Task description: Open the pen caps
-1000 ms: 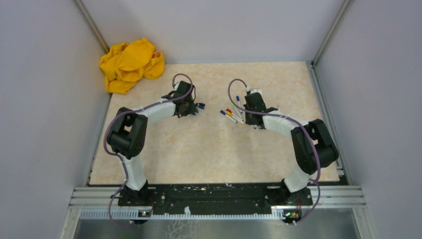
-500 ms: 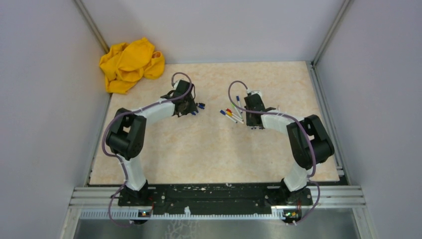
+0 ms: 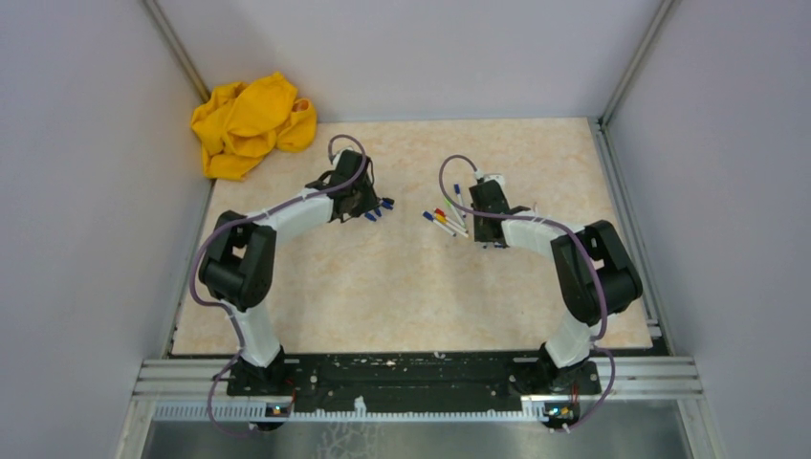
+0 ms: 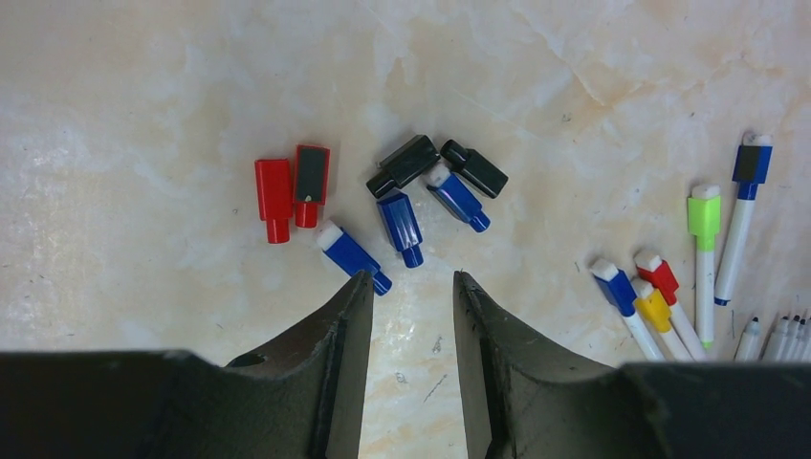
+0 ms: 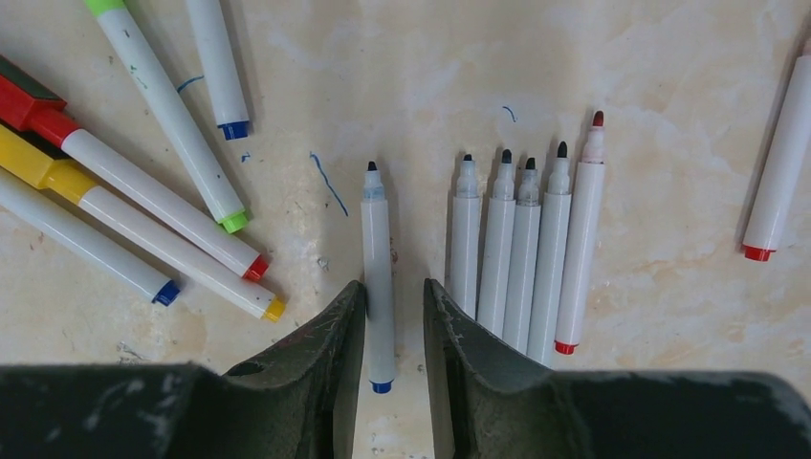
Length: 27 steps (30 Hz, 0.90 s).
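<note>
1. On the pale marbled table, seen from above, two arms reach from the near edge toward the middle. A crumpled yellow cloth lies at the far left corner.
2. The left gripper hovers left of the table's centre. Its jaws are parted, with only bare table between them.
3. Just beyond its fingertips lie seven loose pen caps, near the middle of the table: two red ones side by side, three blue and two black. They sit close together, and some touch.
4. The nearest blue cap ends right at the tip of one finger.
5. Further toward the right edge lie five capped pens. Their caps are green, blue, blue, red and yellow.
6. The right gripper is low over the table right of centre. Its jaws stand wider apart than a pen.
7. An uncapped pen with a dark tip and a blue end lies flat between the fingers. It is not clamped.
8. Just beside it, toward the right edge, lies a row of uncapped pens, packed side by side. Four have black tips and one has a red tip.
</note>
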Available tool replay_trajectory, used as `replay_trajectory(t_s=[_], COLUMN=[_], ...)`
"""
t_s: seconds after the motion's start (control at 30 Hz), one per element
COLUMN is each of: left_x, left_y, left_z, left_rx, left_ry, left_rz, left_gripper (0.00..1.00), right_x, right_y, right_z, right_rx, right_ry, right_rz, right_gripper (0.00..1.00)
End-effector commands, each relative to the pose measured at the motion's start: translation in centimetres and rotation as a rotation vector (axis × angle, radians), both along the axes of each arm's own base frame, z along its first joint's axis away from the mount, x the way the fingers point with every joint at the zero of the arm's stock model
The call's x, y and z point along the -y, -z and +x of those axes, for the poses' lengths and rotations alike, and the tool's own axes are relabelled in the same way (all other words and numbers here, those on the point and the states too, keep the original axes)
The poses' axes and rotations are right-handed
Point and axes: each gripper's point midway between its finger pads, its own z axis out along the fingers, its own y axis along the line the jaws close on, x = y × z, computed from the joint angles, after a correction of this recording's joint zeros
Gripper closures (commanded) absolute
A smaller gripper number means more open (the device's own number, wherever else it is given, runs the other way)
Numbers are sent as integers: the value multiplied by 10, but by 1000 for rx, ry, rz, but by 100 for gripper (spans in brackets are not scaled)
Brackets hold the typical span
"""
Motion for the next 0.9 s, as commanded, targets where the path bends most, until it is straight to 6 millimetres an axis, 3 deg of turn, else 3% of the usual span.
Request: replay_trajectory(t_s=[0.0, 0.53, 0.87], left_x=[8, 12, 13], left_y=[-26, -35, -38], left_z=[8, 12, 13], left_rx=[58, 84, 91], left_ry=[3, 13, 15], left_rz=[-54, -73, -82], left_gripper=[57, 57, 57], right_x=[15, 25, -3], right_y=[-1, -20, -61], right_z=[0, 9, 29], right_rx=[-15, 28, 146], right_ry=[36, 52, -10], right_rz=[-62, -144, -111], right_gripper=[71, 71, 72])
